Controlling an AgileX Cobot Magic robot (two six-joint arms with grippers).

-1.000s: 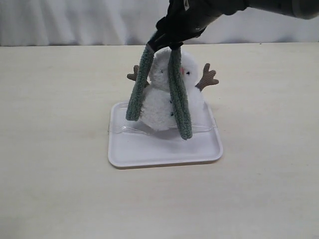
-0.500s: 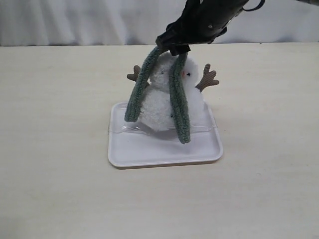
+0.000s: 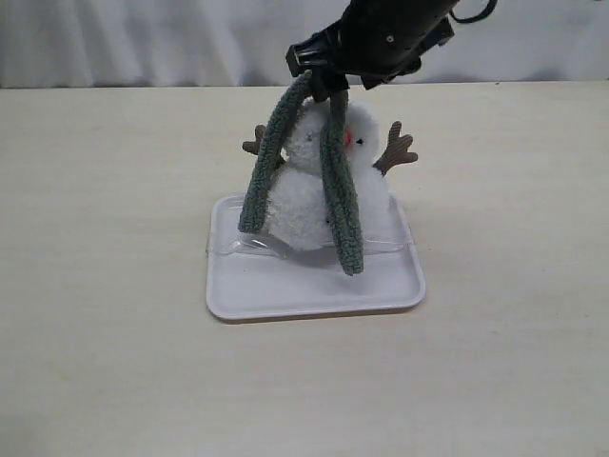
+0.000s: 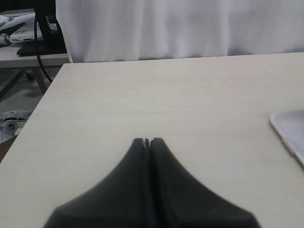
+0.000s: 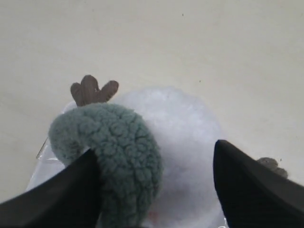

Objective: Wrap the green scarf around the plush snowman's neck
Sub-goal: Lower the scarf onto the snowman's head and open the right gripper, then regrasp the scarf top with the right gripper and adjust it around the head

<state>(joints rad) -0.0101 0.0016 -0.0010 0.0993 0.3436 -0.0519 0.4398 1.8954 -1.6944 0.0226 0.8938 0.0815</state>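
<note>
Zero help came from the left gripper (image 4: 147,141), pinched shut over bare table (image 4: 142,90), left of the tray (image 3: 314,295). Fuzzy ribbed green scarf (image 3: 259,186) lay draped over the head of the fluffy white snowman (image 3: 303,205), above the neck (image 3: 303,169), both ends dangling down the front. Right gripper (image 5: 154,152) gaped wide just above, the scarf against one finger; likely risks were the knit snagging and lifting off, or the light plush tipping.

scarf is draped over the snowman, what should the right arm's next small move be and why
Probably lift the right gripper straight up, clear of the head. Its jaws stand open, so the green scarf is not gripped: it lies over the top of the plush snowman's head, both ends hanging down the front, not around the neck. Then it can take one end.
</note>
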